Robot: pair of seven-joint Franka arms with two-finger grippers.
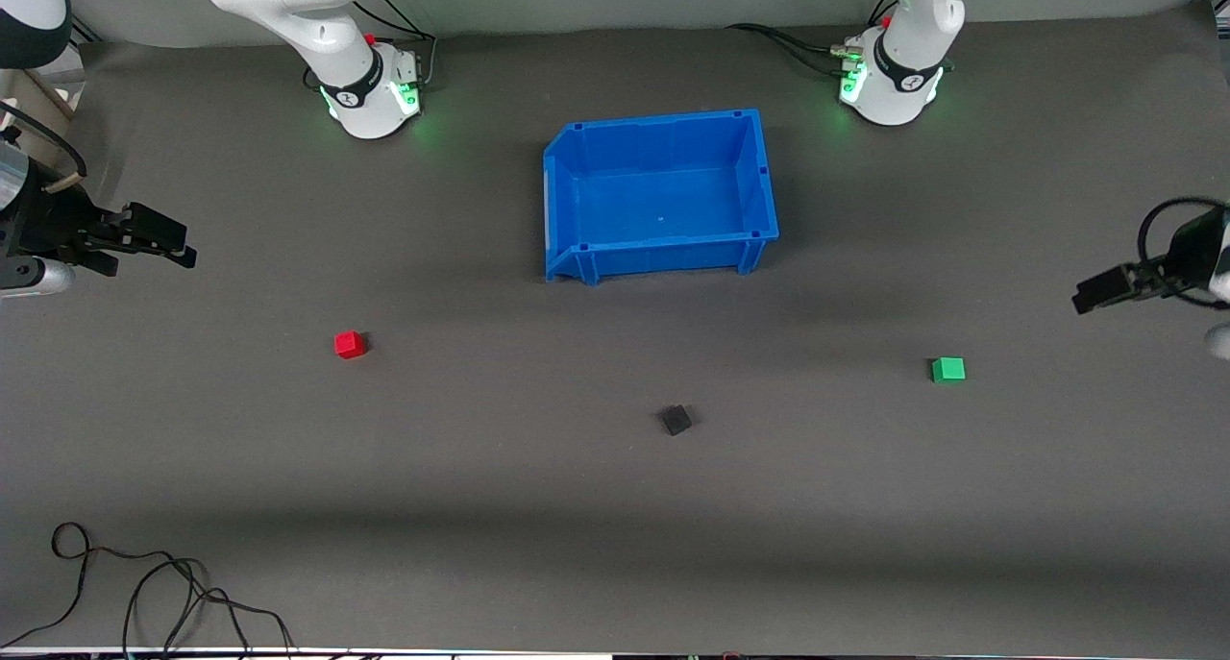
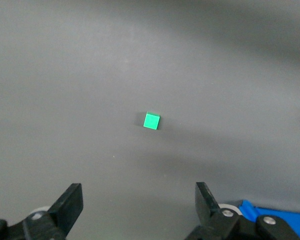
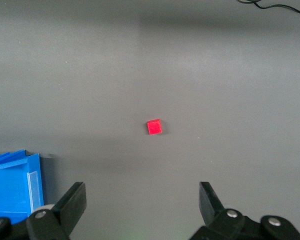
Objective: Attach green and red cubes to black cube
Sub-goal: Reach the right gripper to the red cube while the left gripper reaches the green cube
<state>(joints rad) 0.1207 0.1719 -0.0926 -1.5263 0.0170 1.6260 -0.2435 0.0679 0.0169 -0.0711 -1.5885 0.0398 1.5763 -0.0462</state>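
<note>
The counter (image 1: 615, 506), covered by a dark grey mat, carried everything, and the two arms waited at its ends. The blue bin (image 1: 659, 195) sat between the two arm bases with nothing in it, its low open side turned toward the right arm's end. The right gripper (image 3: 142, 202) hung over the counter at the right arm's end, its fingers (image 3: 74, 202) spread wide and holding nothing, touching nothing. The left gripper (image 2: 139, 202) hung over the left arm's end in the same way, fingers (image 2: 70, 202) spread wide and empty. The red cube (image 1: 350, 344) lay on the mat toward the right arm's end, nearer the front camera than the bin and well apart from the right gripper. The green cube (image 1: 947, 369) lay toward the left arm's end, well apart from the left gripper. The black cube (image 1: 676, 419) lay between the two, nearest the front camera, touching neither.
</note>
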